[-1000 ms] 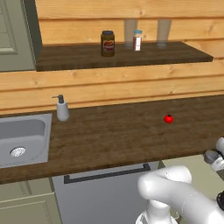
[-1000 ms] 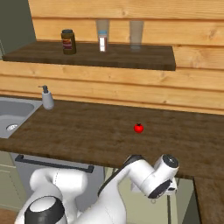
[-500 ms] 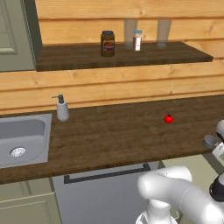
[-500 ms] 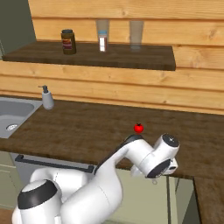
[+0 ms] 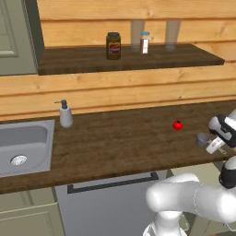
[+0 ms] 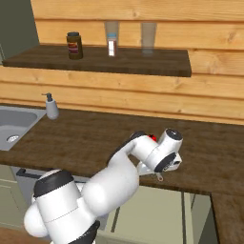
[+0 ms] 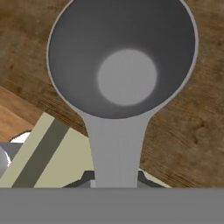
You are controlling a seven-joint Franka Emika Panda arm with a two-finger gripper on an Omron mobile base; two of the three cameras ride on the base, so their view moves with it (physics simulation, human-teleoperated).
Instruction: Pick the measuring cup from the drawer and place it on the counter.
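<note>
The measuring cup [image 7: 124, 65] is a small round bowl of dull grey metal, darker on its sloping inner wall and paler on the flat disc at its bottom, with a thin bright rim. A flat, straight grey handle runs from the bowl back toward the fingers, widening slightly where it meets the rim. The handle's end sits between the two dark fingertips [image 7: 87, 177], which are closed tight on it, so the gripper [image 7: 114, 179] is clamped on the cup by the handle.

Straight ahead of the fingers, beneath the bowl, lies the dark brown wood-grain counter [image 7: 192, 131]. To one side of the fingers and below the counter's edge shows the pale beige-green drawer [image 7: 52, 153].

From the left base view the cup [image 5: 203, 138] hangs over the front part of the counter [image 5: 120, 143], just beyond the gripper [image 5: 213, 146], with the red tomato [image 5: 177, 125] near it, further from the fingers toward the wall. Whether the bowl touches the wood cannot be told.
</note>
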